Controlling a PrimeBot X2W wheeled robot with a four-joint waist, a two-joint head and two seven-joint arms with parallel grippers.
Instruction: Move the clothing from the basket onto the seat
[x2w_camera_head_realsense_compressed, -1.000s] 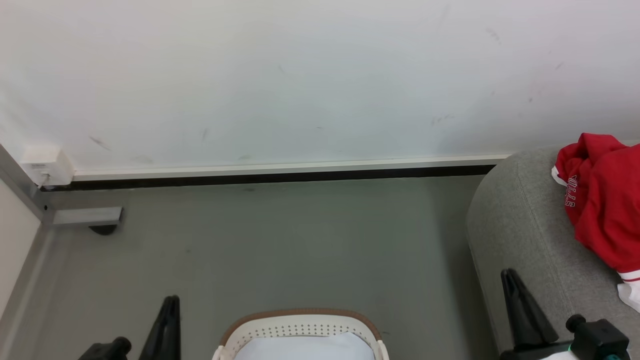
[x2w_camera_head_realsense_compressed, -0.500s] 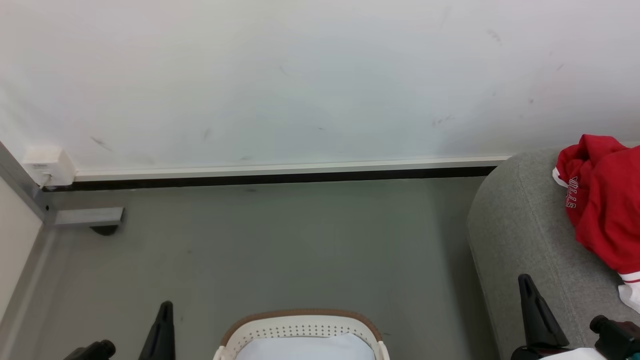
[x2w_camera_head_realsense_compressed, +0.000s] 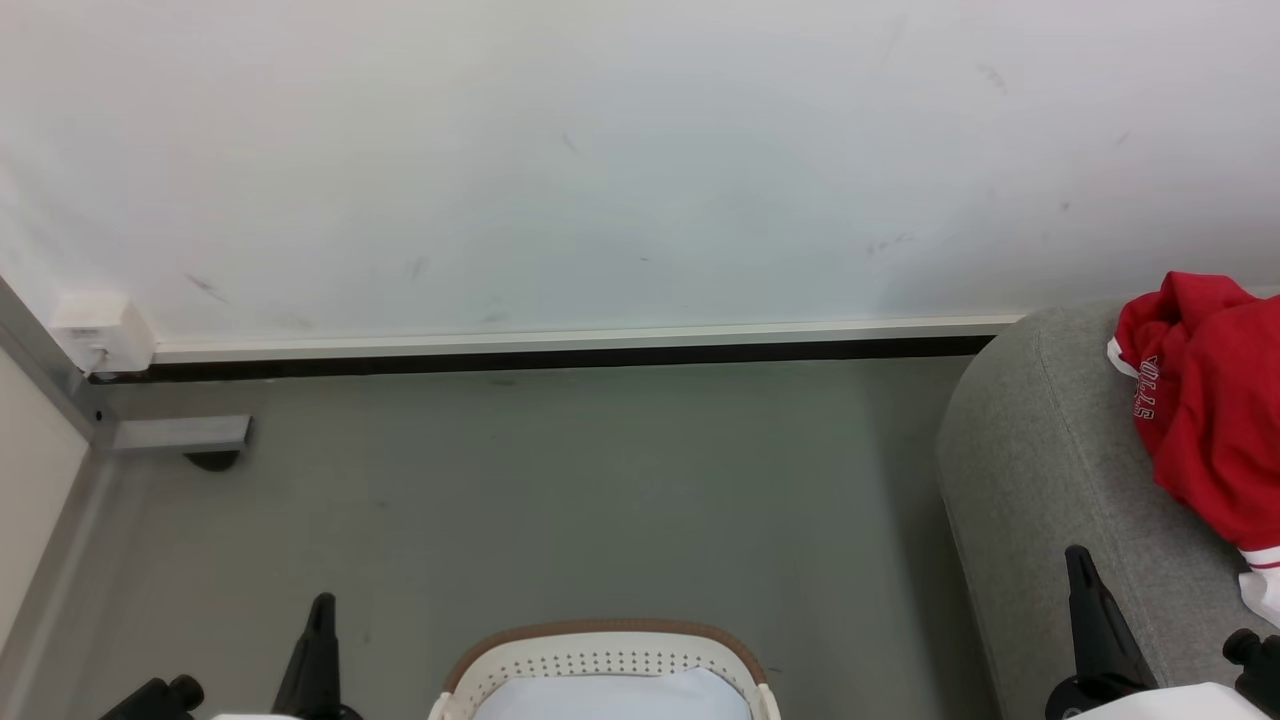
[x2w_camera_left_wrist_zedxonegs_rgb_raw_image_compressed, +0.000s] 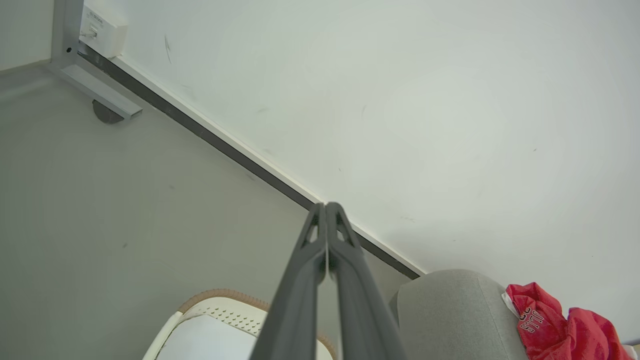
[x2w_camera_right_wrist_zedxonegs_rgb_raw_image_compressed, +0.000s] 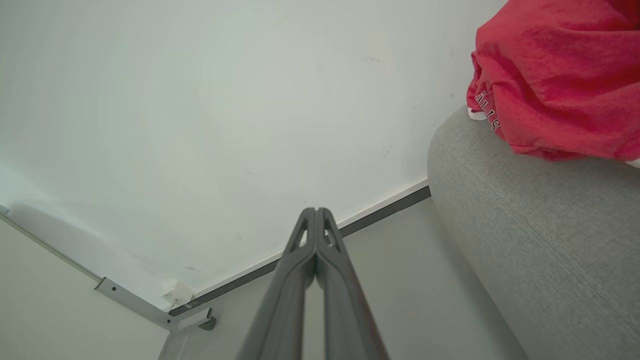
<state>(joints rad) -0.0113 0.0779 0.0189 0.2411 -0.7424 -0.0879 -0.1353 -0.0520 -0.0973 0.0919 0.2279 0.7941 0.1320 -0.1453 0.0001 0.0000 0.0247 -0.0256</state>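
Red clothing (x2w_camera_head_realsense_compressed: 1210, 410) lies on seat (x2w_camera_head_realsense_compressed: 1040, 480), far right. Basket (x2w_camera_head_realsense_compressed: 600, 640), near centre: no red in the visible part. Left gripper (x2w_camera_head_realsense_compressed: 321, 606) and right gripper (x2w_camera_head_realsense_compressed: 1077, 556) pinched closed, empty. Likely done.

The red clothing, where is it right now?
In the head view the red clothing lies bunched on the grey seat at the far right, close to the white wall, apart from the basket at bottom centre.

Clothing (x2w_camera_head_realsense_compressed: 1205, 400) on seat (x2w_camera_head_realsense_compressed: 1050, 470), right of basket (x2w_camera_head_realsense_compressed: 600, 650)
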